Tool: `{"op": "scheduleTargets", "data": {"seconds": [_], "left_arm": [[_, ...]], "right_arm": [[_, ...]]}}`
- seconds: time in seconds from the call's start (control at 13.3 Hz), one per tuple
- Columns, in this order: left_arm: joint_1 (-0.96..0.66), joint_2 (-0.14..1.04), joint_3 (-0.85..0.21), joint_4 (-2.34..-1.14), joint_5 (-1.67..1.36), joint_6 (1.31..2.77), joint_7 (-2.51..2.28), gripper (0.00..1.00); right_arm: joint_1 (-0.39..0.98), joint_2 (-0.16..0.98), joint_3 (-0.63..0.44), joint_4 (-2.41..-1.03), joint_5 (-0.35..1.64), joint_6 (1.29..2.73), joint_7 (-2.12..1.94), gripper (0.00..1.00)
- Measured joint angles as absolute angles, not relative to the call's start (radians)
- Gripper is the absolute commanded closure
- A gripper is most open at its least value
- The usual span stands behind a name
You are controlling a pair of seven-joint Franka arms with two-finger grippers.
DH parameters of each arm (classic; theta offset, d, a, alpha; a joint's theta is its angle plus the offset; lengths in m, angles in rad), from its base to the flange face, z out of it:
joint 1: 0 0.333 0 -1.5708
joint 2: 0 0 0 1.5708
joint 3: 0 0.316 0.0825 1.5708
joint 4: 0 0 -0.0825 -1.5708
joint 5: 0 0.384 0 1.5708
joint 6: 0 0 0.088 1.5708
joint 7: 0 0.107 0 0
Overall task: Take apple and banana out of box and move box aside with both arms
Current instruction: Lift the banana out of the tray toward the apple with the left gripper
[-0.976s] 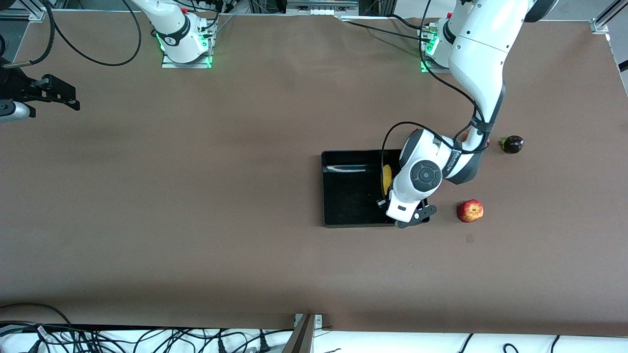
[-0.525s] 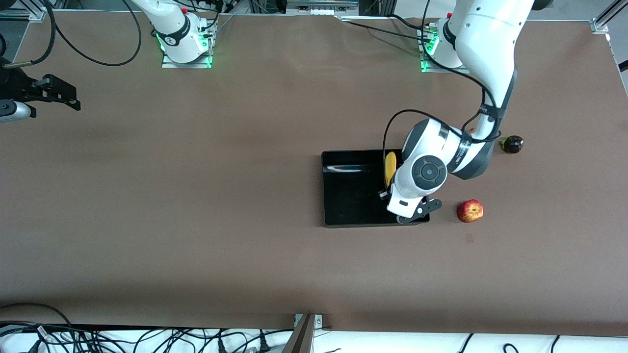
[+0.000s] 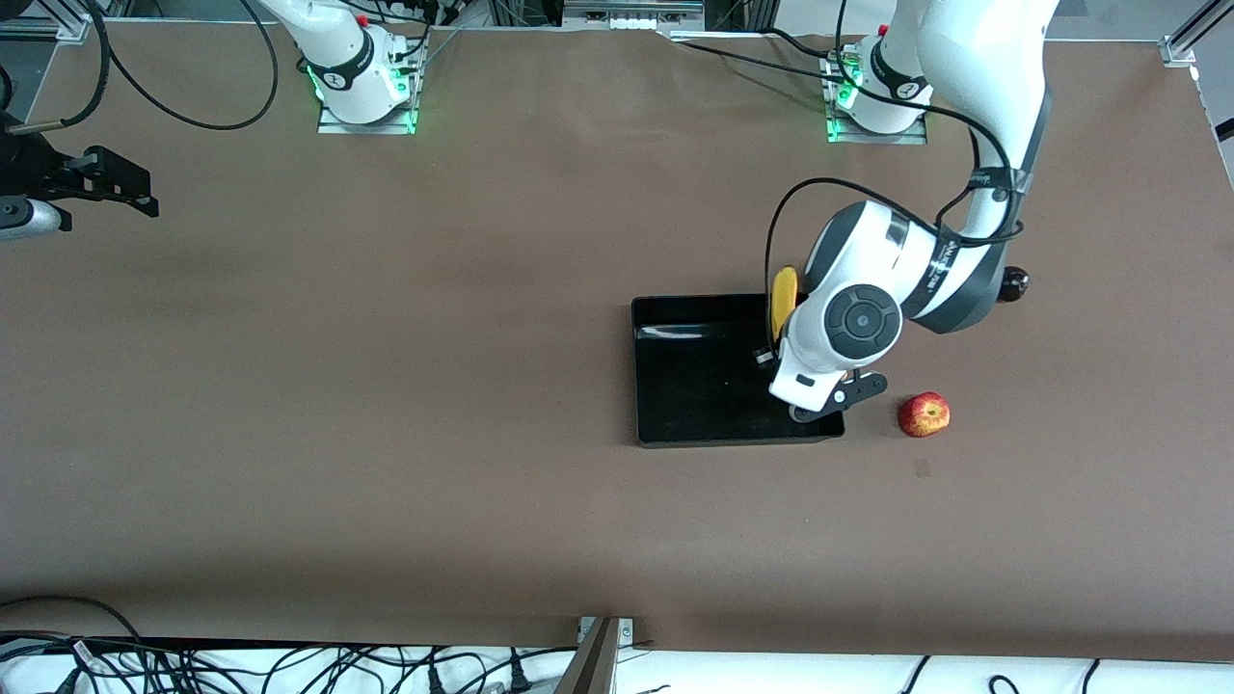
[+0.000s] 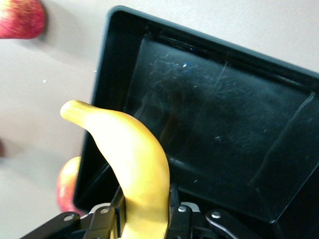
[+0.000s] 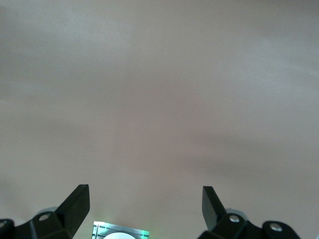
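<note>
My left gripper (image 4: 144, 211) is shut on the long yellow banana (image 4: 134, 169) and holds it over the black open-topped box (image 3: 694, 386), at the box's end toward the left arm. In the front view the banana (image 3: 784, 294) sticks out from under the left wrist, which hides the fingers. The box (image 4: 224, 124) has nothing lying in it. The small red apple (image 3: 924, 414) lies on the table beside the box, toward the left arm's end; it also shows in the left wrist view (image 4: 20, 17). My right gripper (image 5: 144, 199) is open and empty, waiting at the right arm's end of the table (image 3: 130, 193).
A red-yellow mango (image 4: 67, 184) lies just outside the box wall, hidden by the arm in the front view. A dark round fruit (image 3: 1012, 284) lies farther from the front camera than the apple. Both green-lit bases stand along the table's edge.
The left arm has moved toward its base with the banana still in its grip. The banana has gone from over the box's inside to over its rim. The right arm has not moved.
</note>
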State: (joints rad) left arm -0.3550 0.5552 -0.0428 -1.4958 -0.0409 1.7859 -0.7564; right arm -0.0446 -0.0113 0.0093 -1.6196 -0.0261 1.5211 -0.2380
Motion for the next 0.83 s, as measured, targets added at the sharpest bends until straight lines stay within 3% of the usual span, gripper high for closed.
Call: {"op": "scheduleTargets", "data": {"seconds": [0.45,0.83], "left_arm": [[-0.163,0.513,-0.037,-1.496,-0.031,1.703,-0.381,1.00],[0.022,0.539,-0.025,-1.501,0.031,1.787,-0.099,1.00]], "right_arm": [[-0.045,-0.011,0.010,-1.620,-0.026,1.521,-0.238,0.00],[-0.045,-0.011,0.011,-1.620,-0.026,1.521,-0.238,0.00]]}}
